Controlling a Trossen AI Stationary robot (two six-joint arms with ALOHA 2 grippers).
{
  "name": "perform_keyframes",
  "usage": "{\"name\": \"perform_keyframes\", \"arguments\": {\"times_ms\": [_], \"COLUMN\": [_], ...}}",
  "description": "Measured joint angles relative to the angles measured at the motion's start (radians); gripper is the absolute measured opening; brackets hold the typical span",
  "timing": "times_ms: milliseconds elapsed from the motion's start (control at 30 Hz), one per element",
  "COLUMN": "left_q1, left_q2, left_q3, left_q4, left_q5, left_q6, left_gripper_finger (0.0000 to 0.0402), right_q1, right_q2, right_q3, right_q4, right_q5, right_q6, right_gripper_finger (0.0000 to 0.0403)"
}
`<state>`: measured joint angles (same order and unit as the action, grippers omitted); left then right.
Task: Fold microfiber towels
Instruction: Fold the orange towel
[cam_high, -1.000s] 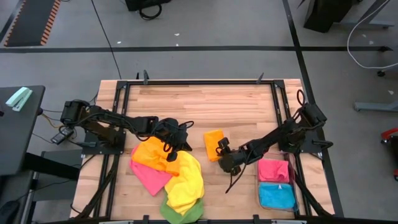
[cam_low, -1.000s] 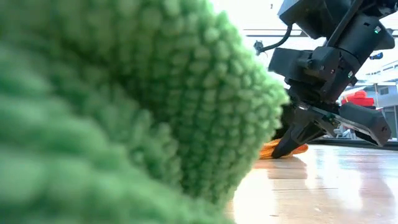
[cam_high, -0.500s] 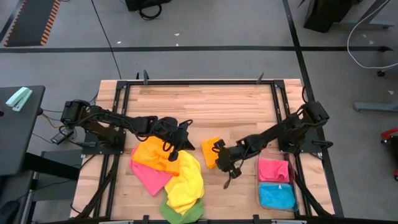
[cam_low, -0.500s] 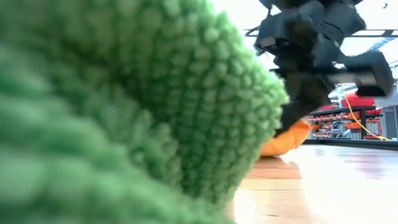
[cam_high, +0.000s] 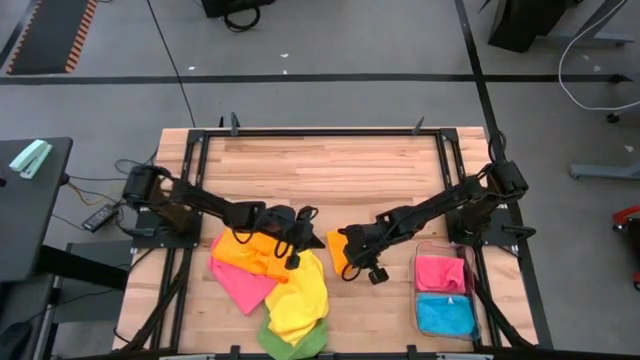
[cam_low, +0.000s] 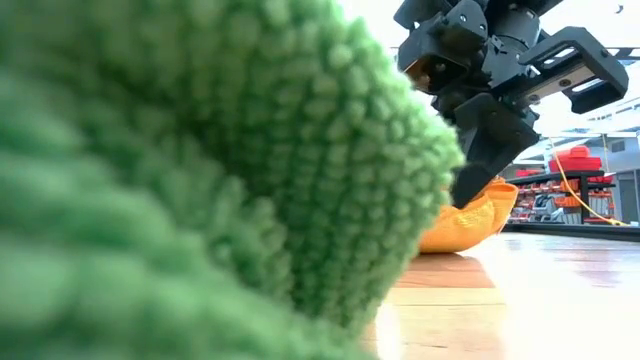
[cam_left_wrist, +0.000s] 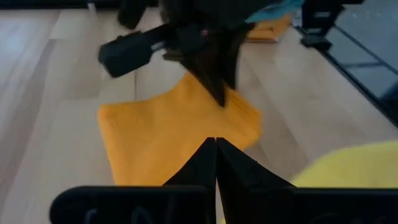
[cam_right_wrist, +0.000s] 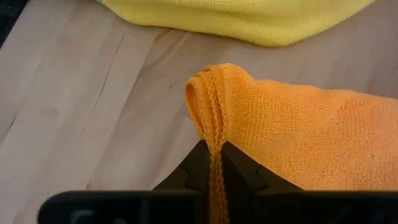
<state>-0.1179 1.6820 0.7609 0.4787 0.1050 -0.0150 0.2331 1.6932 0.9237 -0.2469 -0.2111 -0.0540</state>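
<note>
Right end effector (cam_high: 347, 253) grasped orange towel (cam_high: 340, 245); bin (cam_high: 446, 300) holds pink, blue towels.

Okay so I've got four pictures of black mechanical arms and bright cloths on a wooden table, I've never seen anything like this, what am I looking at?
It is a robot with two arms at a wooden table, folding towels. One picture looks straight down from above, one sits at table height with a green towel filling most of it, and two come from cameras on the wrists. The right claw is shut on the edge of a folded orange towel near the middle of the table. The left claw is shut and empty, just above a pile of loose towels: another orange towel, a pink towel, a yellow towel and the green one. A clear bin at the right holds a folded pink and a folded blue towel.
</note>
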Motion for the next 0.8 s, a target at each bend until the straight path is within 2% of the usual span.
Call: {"name": "perform_keyframes", "arguments": {"times_ms": [300,433,600,800], "left_q1": [0.003,0.001,0.0,-0.027], "left_q2": [0.2,0.278,0.353,0.413], "left_q3": [0.001,0.002,0.012,0.064], "left_q4": [0.281,0.382,0.421,0.414], "left_q5": [-0.015,-0.109,-0.128,-0.127], "left_q6": [-0.122,-0.178,-0.194,-0.169], "left_gripper_finger": [0.0024,0.0031,0.0039,0.0027], "right_q1": [-0.002,-0.002,-0.011,-0.04], "right_q2": [0.0,0.0,0.0,0.0], "right_q3": [0.0,0.0,0.0,0.003], "right_q4": [0.001,0.004,0.01,0.016], "right_q5": [0.023,0.027,0.022,-0.034], "right_q6": [0.005,0.006,0.026,0.084], "right_gripper_finger": [0.0037,0.0037,0.0037,0.0037]}}
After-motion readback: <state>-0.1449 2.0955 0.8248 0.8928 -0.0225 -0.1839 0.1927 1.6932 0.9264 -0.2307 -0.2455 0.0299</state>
